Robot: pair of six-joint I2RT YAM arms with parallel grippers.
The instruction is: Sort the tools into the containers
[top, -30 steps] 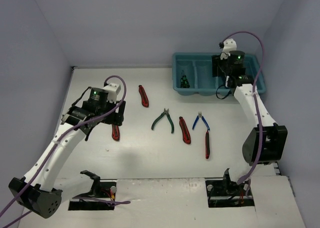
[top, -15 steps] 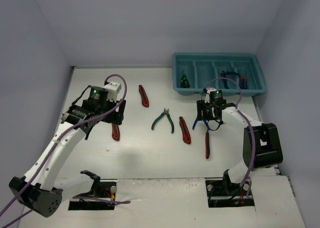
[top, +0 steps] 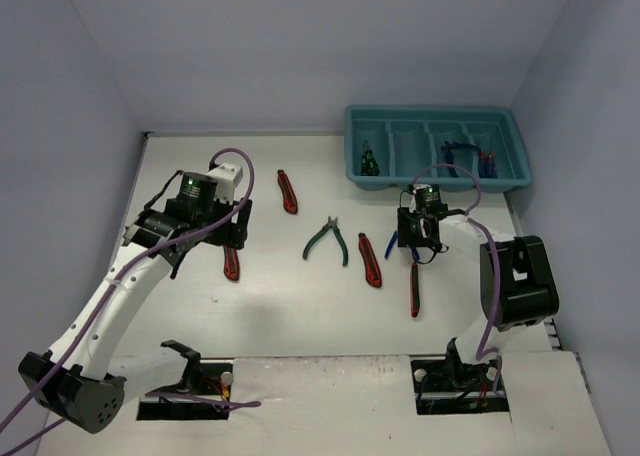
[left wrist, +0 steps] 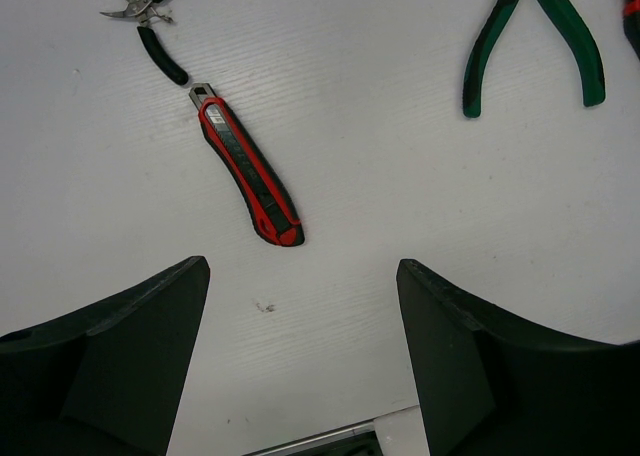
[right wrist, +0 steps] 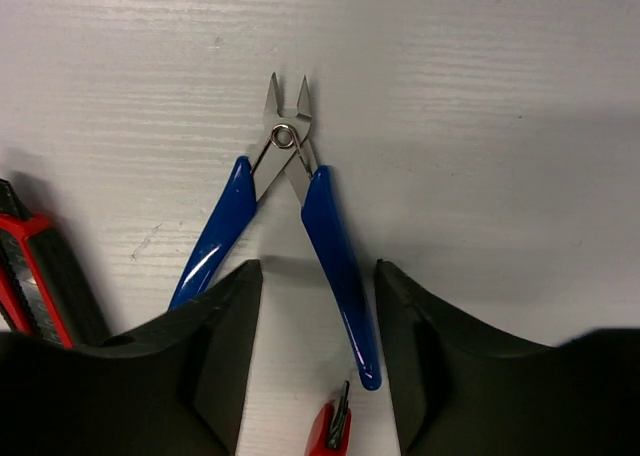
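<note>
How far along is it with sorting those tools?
Done: a few tools lie in the teal tray. In hand: the right claw straddles a handle of the blue pliers, ungripped. To do: green pliers and several red knives on the table, one below the open left claw.

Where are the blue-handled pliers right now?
On the white table, right of centre in the top view, the blue-handled pliers lie under the right gripper, just right of a red-and-black utility knife.

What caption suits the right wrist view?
Right tool open over blue-handled pliers on the white table, one handle between its fingers, a utility knife beside.
</note>
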